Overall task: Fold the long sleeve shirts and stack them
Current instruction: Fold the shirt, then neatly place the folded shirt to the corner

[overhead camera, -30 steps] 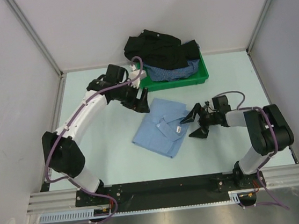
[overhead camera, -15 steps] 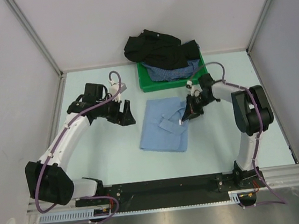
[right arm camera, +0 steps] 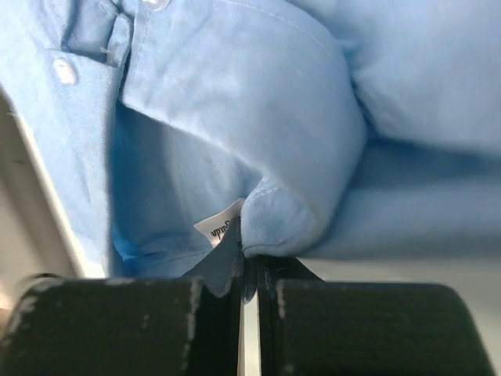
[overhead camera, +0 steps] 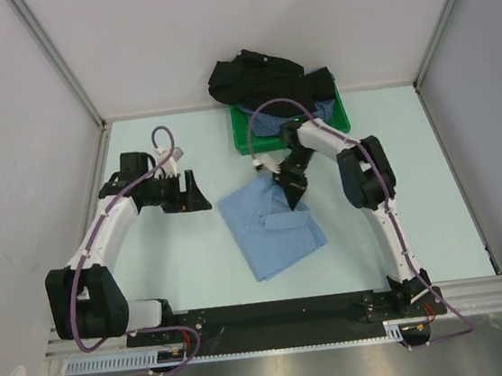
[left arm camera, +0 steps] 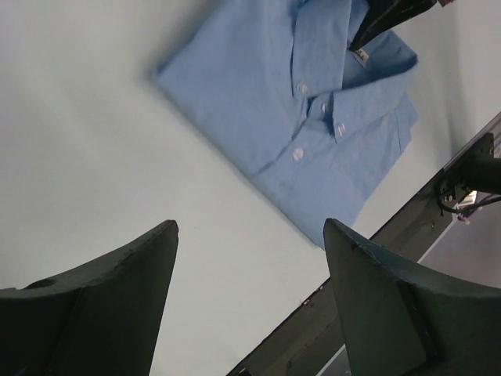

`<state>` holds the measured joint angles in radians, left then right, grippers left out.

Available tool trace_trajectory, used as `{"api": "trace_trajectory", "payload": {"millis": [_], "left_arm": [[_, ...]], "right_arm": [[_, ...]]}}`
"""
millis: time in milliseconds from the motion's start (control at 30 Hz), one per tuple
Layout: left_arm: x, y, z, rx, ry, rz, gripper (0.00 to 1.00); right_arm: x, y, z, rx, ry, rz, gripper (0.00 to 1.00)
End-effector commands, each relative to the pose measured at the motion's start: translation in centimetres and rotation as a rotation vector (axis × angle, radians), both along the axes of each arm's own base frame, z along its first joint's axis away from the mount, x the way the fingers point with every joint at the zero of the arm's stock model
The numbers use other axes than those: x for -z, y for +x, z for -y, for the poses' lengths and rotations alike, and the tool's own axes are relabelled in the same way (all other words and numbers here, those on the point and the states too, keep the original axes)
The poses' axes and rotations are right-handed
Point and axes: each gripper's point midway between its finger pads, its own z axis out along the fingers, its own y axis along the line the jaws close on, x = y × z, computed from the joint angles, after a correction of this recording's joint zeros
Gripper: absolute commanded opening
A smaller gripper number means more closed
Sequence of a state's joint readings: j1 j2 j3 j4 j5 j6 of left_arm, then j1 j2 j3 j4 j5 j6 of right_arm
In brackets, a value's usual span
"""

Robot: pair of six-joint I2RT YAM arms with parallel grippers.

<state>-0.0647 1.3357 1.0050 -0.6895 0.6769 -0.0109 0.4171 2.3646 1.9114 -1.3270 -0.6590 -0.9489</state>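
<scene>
A light blue long sleeve shirt (overhead camera: 269,229) lies folded on the table, collar toward the far side. My right gripper (overhead camera: 290,185) is shut on the fold of its collar (right arm camera: 297,219), beside the white neck label (right arm camera: 215,227). In the left wrist view the same shirt (left arm camera: 313,102) lies flat ahead, buttons up. My left gripper (overhead camera: 195,194) hovers open and holds nothing, apart from the shirt on its right; in its own view the jaws (left arm camera: 250,227) frame bare table. A black shirt (overhead camera: 252,77) and a dark-blue checked shirt (overhead camera: 265,125) lie heaped in the tray.
A green plastic tray (overhead camera: 244,143) stands at the back centre, just behind the right gripper. White walls with metal posts close in the table on three sides. The black rail (left arm camera: 391,243) with the arm bases runs along the near edge.
My right gripper went from open beside the shirt to shut on its collar, and the shirt has turned and shifted. The left arm has drawn back to the left.
</scene>
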Motion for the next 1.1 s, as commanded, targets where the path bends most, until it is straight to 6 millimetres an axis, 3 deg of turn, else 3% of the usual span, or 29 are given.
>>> {"api": "trace_trajectory", "payload": {"millis": [0, 100, 167, 233, 300, 333, 367, 433, 467, 500, 567, 733, 800, 867, 900, 933, 1000, 1067], "left_arm": [[0.7, 0.4, -2.6, -0.094, -0.037, -0.038, 0.80], [1.6, 0.2, -4.3, -0.106, -0.023, -0.071, 0.79], [2.2, -0.3, -4.2, -0.028, -0.014, -0.090, 0.77], [3.1, -1.2, -4.4, 0.042, 0.006, -0.110, 0.76], [4.2, -1.7, -4.5, 0.100, 0.014, -0.138, 0.75], [4.7, -2.4, -4.6, 0.159, 0.024, -0.132, 0.74], [5.3, -2.9, -4.7, 0.178, 0.026, -0.149, 0.73], [6.5, -3.4, -4.9, 0.231, 0.033, -0.173, 0.70], [6.8, -3.4, -5.0, 0.238, 0.036, -0.181, 0.70], [7.5, -3.4, -5.1, 0.244, 0.039, -0.208, 0.68], [7.8, -2.8, -5.0, 0.260, 0.042, -0.205, 0.68], [9.6, -1.6, -3.2, 0.288, 0.044, -0.257, 0.66], [10.4, -0.6, -2.9, 0.263, 0.052, -0.259, 0.65], [11.3, 0.0, -2.8, 0.248, 0.058, -0.274, 0.64], [11.7, 0.1, -2.0, 0.260, 0.060, -0.279, 0.64], [12.4, 0.1, -1.6, 0.269, 0.075, -0.297, 0.63], [12.9, 0.4, -1.1, 0.276, 0.083, -0.296, 0.61], [13.6, 0.1, -0.4, 0.301, 0.108, -0.303, 0.58]], "right_arm": [[-1.9, -3.2, -6.1, -0.475, 0.117, 0.126, 0.00], [-1.9, -3.9, -8.9, -0.694, 0.145, 0.253, 0.00], [-1.4, -2.5, -10.2, -0.730, 0.144, 0.348, 0.06], [-1.0, -1.0, -10.8, -0.688, 0.126, 0.386, 0.11], [-2.2, 1.5, -11.9, -0.626, 0.132, 0.462, 0.16], [-2.6, 2.7, -11.7, -0.542, 0.119, 0.459, 0.22], [-3.0, 3.8, -12.0, -0.498, 0.127, 0.484, 0.36], [-4.3, 5.9, -11.7, -0.385, 0.131, 0.518, 0.47], [-5.6, 7.7, -12.5, -0.332, 0.157, 0.595, 0.59], [-5.2, 8.0, -12.1, -0.299, 0.145, 0.591, 0.62], [-7.1, 9.6, -12.1, -0.213, 0.160, 0.648, 0.66], [-12.1, 10.1, -10.6, 0.058, 0.239, 0.556, 0.79], [-14.7, 9.4, -10.0, 0.128, 0.291, 0.512, 0.80], [-15.4, 9.0, -8.3, 0.237, 0.293, 0.428, 0.87], [-17.0, 8.4, -8.0, 0.263, 0.328, 0.410, 0.88], [-16.6, 7.8, -7.3, 0.298, 0.319, 0.359, 0.88], [-17.9, 7.5, -5.6, 0.375, 0.325, 0.316, 0.89], [-17.3, 7.1, -4.2, 0.427, 0.300, 0.277, 0.91]]}}
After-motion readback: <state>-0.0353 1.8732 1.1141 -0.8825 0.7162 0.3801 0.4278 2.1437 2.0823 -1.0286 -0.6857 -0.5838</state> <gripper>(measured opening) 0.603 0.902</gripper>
